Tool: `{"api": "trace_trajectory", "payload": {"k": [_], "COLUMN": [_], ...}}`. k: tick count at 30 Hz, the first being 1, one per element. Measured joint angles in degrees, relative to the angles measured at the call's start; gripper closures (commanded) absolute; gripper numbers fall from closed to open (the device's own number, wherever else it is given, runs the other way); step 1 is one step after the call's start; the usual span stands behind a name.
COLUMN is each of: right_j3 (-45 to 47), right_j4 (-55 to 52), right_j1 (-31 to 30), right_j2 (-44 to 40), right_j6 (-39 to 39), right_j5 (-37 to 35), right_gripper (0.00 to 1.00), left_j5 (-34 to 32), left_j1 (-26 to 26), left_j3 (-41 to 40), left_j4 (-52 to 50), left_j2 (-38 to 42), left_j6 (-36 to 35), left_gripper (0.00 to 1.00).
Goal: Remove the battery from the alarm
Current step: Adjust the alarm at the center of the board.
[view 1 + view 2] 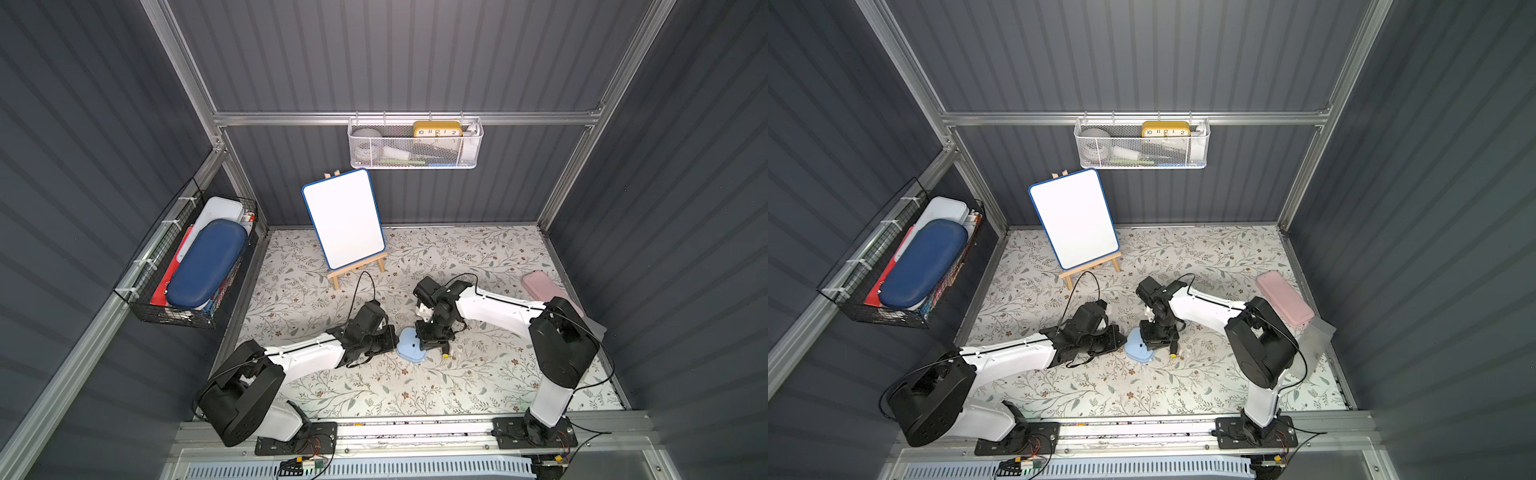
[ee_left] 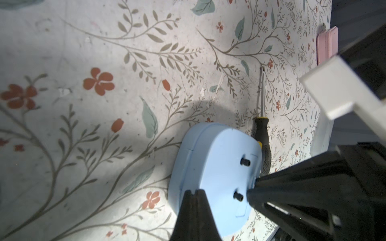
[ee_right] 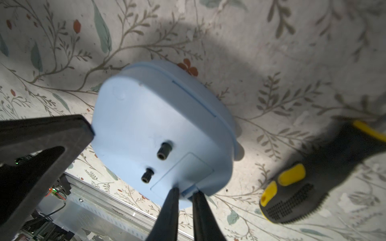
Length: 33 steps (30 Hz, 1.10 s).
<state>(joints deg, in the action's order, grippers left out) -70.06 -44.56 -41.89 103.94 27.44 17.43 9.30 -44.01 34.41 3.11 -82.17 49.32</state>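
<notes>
Room: a booth of dark ribbed wall panels on aluminium rails, closing three sides of the floral tabletop (image 1: 332, 386).
Open ground: bare patterned surface runs wide along the near rail and the left side; the whiteboard easel (image 1: 344, 220) stands toward the back, the pink case (image 1: 544, 286) lies by the right wall.
Alarm: the alarm (image 1: 409, 345), smooth light-blue plastic with rounded corners, lies face down mid-table, its plain back and two small black knobs (image 3: 155, 161) showing.
Left gripper: the left gripper (image 2: 193, 195), matte black, has its tips pinched together, resting at the alarm's left edge; it grips nothing.
Right gripper: the right gripper (image 3: 184, 193) has its tapered fingers narrowly apart, straddling a small blue tab at the rim beside the outlined hatch.
Screwdriver: the screwdriver (image 2: 262, 133), with a black-and-yellow knurled handle and thin steel shaft, lies flat just beside the alarm.
Battery: not visible from any view.
Walls: a white mesh basket (image 1: 415, 145) holds a yellow clock (image 1: 437, 129); a black wire basket (image 1: 187, 266) holds a blue case.
</notes>
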Motion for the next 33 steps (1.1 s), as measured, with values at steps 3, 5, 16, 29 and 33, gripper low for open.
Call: {"api": "trace_trajectory", "payload": {"k": [3, 5, 16, 29, 33], "right_j3": [-0.57, -0.83, -3.08, -0.13, 0.94], "right_j4": [-0.59, -0.94, 8.48, 14.12, 14.95], "right_j1": [0.02, 0.11, 1.40, 1.27, 1.27], "right_j2": [0.35, 0.35, 2.49, 1.14, 0.37], "right_j6": [-1.01, -1.66, -4.46, -4.39, -4.37], "right_j5": [-0.46, -1.22, -5.14, -4.76, -4.81], "right_gripper": [0.83, 0.82, 0.81, 0.81, 0.81], "left_j5": [-0.13, -0.20, 5.95, 0.66, -0.48], "left_j1": [-0.44, -0.96, -6.97, -6.99, -6.99], "left_j3": [-0.20, -0.17, -0.17, 4.46, 4.79], "left_j4": [-0.07, -0.20, -7.74, -17.84, -18.01], "left_j2": [0.26, 0.26, 0.83, 1.84, 0.22], "left_j6": [0.48, 0.87, 3.06, 8.11, 10.82], "left_gripper": [1.00, 1.00, 0.97, 0.67, 0.63]}}
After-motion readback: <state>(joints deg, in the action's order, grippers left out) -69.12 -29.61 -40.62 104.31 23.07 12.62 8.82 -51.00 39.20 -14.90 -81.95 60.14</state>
